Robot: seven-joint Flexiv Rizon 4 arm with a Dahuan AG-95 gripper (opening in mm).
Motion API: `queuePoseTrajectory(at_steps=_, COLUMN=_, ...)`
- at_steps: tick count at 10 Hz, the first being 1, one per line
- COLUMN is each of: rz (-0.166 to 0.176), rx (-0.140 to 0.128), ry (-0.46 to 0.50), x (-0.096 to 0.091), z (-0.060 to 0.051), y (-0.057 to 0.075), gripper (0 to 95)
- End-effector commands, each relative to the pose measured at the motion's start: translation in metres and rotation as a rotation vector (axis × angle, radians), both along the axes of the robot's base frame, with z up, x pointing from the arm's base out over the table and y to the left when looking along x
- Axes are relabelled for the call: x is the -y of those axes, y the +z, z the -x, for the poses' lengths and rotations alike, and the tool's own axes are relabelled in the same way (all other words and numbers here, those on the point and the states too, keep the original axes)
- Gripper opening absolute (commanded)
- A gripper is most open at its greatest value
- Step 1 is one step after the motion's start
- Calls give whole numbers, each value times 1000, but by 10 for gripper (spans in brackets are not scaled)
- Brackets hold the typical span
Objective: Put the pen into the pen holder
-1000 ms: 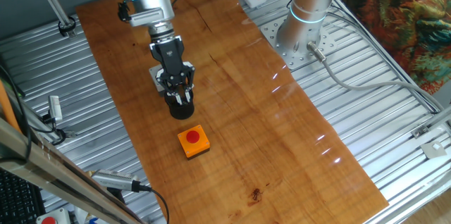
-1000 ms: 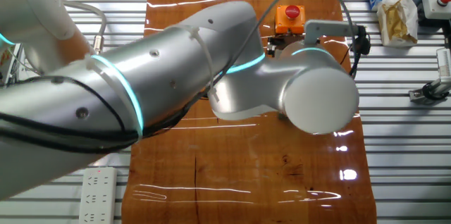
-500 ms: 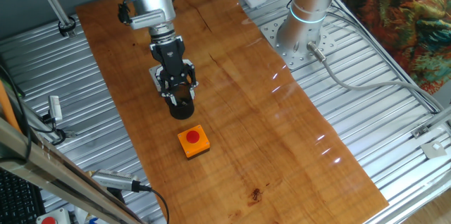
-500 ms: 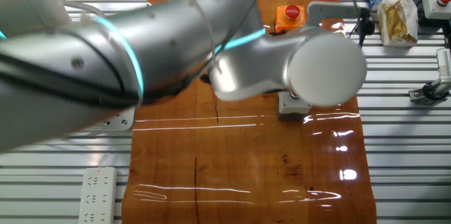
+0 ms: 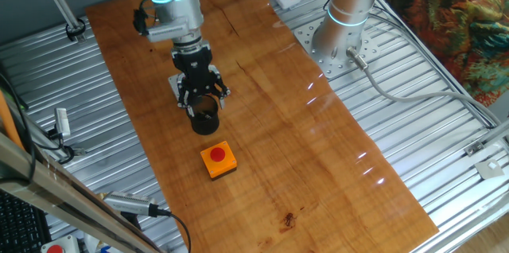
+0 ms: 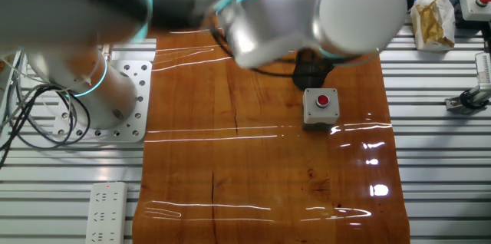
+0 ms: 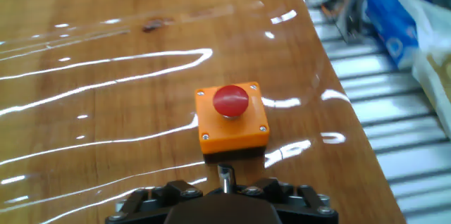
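Observation:
My gripper [image 5: 203,103] hangs straight over the pen holder [image 5: 204,121], a small black cup on the wooden table, with the fingertips just above its rim. In the hand view a thin dark pen [image 7: 225,177] with a lighter tip stands centred between the jaws and points away from the camera. The jaws are wide open. The pen is too small to make out in either fixed view. In the other fixed view the blurred arm covers the gripper, and only a dark shape [image 6: 307,71] shows behind the grey box.
An orange box with a red button [image 5: 218,160] sits just in front of the cup and also shows in the hand view [image 7: 231,120]. A grey box with a red button [image 6: 321,107] sits right behind the gripper. A second arm's base [image 5: 338,42] stands at the right table edge.
The gripper has stayed over the cup and turned slightly. The arm's upper links have swung upward, which uncovers the grey box in the other fixed view.

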State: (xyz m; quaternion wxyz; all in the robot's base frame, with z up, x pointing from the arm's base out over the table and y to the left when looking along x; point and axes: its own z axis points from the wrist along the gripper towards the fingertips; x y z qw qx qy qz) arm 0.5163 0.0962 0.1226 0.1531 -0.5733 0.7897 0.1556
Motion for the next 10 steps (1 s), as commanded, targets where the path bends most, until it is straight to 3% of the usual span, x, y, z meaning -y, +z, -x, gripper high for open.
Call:
queuePoseTrajectory(at_steps=1, rz=218, rx=-87, ry=-193, x=0, z=-1, y=1, gripper=570)
queuePoseTrajectory(at_steps=2, rz=217, rx=-119, ry=-235, x=0, z=0, y=3, gripper=570)
queuePoseTrajectory(at_steps=6, rz=268, rx=-196, ry=-339, x=0, z=2, y=17, gripper=570)
queuePoseTrajectory(at_steps=7, rz=281, rx=-230, ry=-403, x=1, z=3, y=20, gripper=570)
queuePoseTrajectory(at_steps=10, rz=361, rx=-266, ry=-590, x=1, z=3, y=21, gripper=570)
